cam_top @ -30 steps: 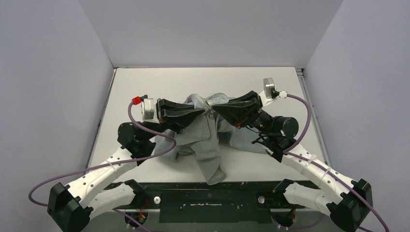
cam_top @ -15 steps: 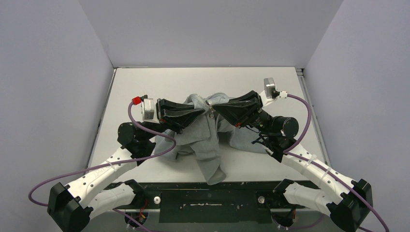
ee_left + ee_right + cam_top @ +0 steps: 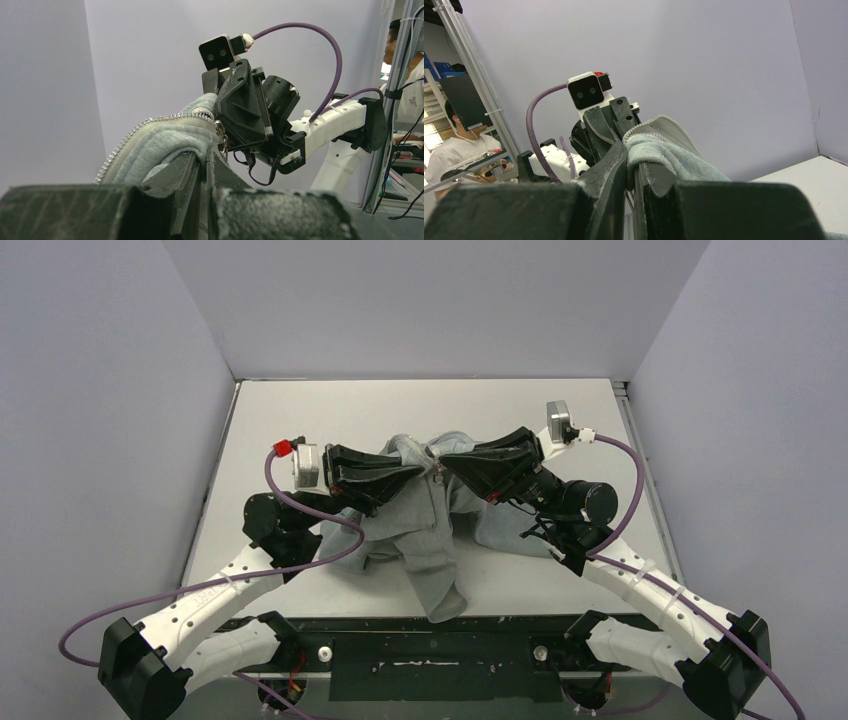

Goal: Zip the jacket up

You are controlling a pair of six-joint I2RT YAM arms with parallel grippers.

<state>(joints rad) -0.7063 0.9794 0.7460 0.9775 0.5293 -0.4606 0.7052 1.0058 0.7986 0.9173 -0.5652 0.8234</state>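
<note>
Nothing has moved in the last second: your left claw (image 3: 421,472) and right claw (image 3: 447,463) stay clamped on the jacket (image 3: 435,540) at mid-frame, so the zipping has stalled.

The jacket (image 3: 432,540) lies bunched at the middle of the white table (image 3: 300,410). One strip of it trails to the near edge, and its upper part is raised into a peak. The left gripper (image 3: 418,473) and the right gripper (image 3: 447,466) meet tip to tip at that peak, each pinching grey fabric, while purple cables (image 3: 267,475) loop out towards the left and right edges.
</note>
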